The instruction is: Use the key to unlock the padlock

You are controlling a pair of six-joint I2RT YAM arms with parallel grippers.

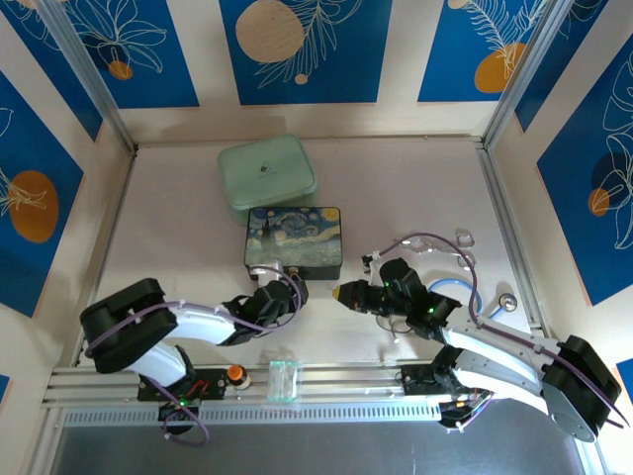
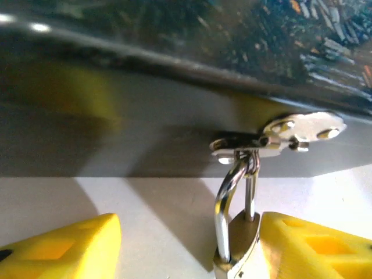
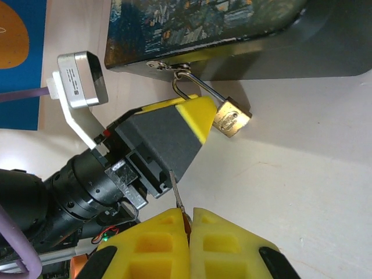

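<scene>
The padlock [image 3: 231, 119] is hung by its shackle from the latch [image 2: 279, 136] of the painted box [image 1: 294, 240]. It's flanked by the left fingers [image 2: 308, 250], spread apart, with one touching it. The key [image 3: 176, 195] is pinched tight between the right fingers [image 3: 157, 244], close by.

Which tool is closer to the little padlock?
Left. The left tool straddles the padlock, one finger right beside it; the right tool sits back from it, pinching the key.

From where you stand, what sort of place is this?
Likely a robot test booth: two arms bolted to a metal rail at a table, blue leaf-print wall panels, and a painted box.
</scene>
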